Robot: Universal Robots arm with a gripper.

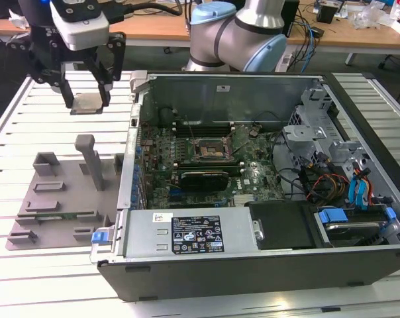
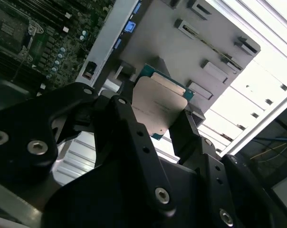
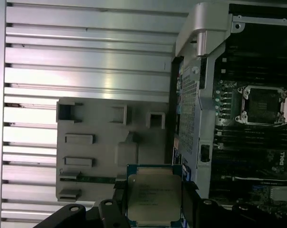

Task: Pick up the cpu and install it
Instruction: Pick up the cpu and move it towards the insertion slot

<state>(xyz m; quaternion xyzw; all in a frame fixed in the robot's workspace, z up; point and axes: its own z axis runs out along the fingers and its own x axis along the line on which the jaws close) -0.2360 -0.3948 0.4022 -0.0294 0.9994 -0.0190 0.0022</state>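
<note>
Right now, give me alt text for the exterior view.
A black claw holds the cpu in the air above a grey fixture plate on a slatted table, at the exterior view's left of an open computer case with its motherboard socket exposed.

You won't read anything here, honestly. The black label mid grey cover, the white sticker beside it and the cpu top's faint print are all illegible.

cpu in hand — fixture plate beside case
</note>
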